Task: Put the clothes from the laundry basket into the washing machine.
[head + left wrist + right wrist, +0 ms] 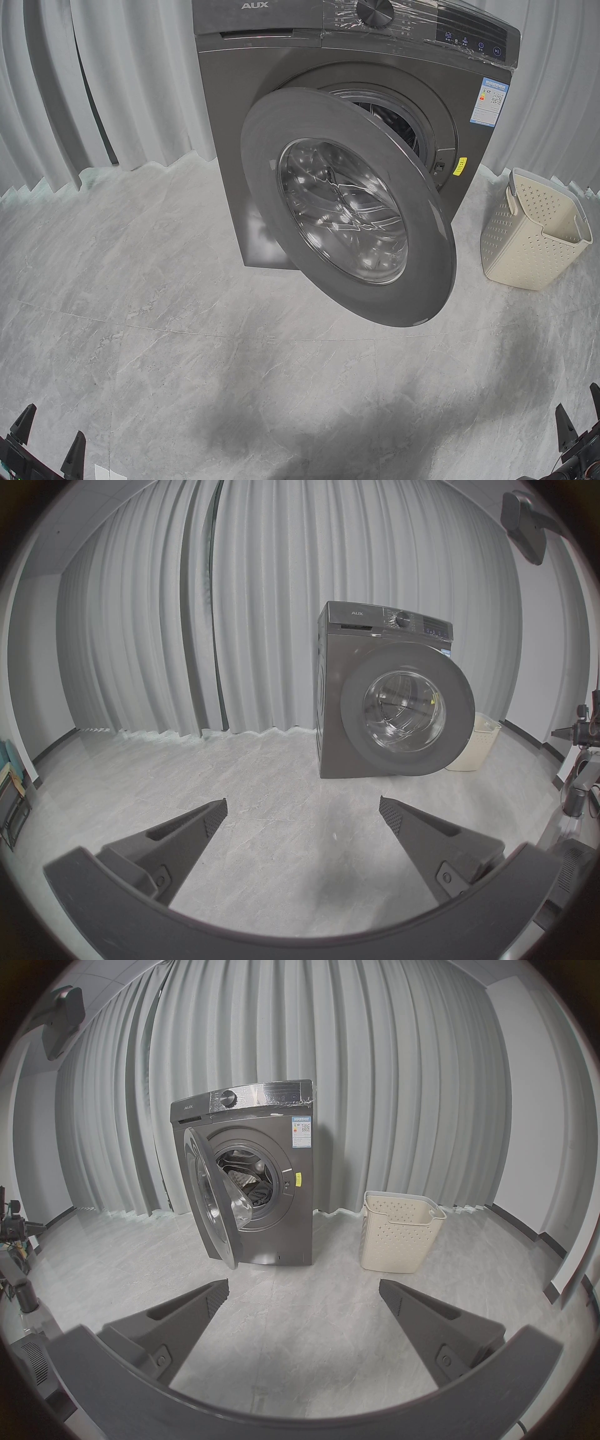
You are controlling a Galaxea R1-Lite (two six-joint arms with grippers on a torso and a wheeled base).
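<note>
Grey and dark cloth, the clothes (249, 1186), lies inside the drum of the washing machine (299, 1222), seen through the open porthole in the right wrist view. How many pieces there are is hard to tell at this distance.

The cream, perforated laundry basket (531, 250) stands upright on the floor just beside the machine, on the robot's right. What can be seen of its inner walls is bare, with no cloth above the rim. Its bottom is hidden, so it is probably empty, though a small piece low down cannot be ruled out.

The round door (350, 206) hangs wide open, swung out towards the robot on its left-hand hinge, with its glass bowl facing the head camera.

The left gripper (302, 800) and the right gripper (302, 1282) are both low and well apart from the machine and the basket. Each has its fingers (187, 830) spread wide and holds nothing.

By my reading, the loading itself looks done or nearly so, since the clothes are in the drum and the basket appears cleared. What may be left is a check of the basket's bottom. The door is not yet shut, though the task does not ask for that.

Pale marbled floor tiles (156, 300) and a long grey curtain (125, 81) surround the scene.
</note>
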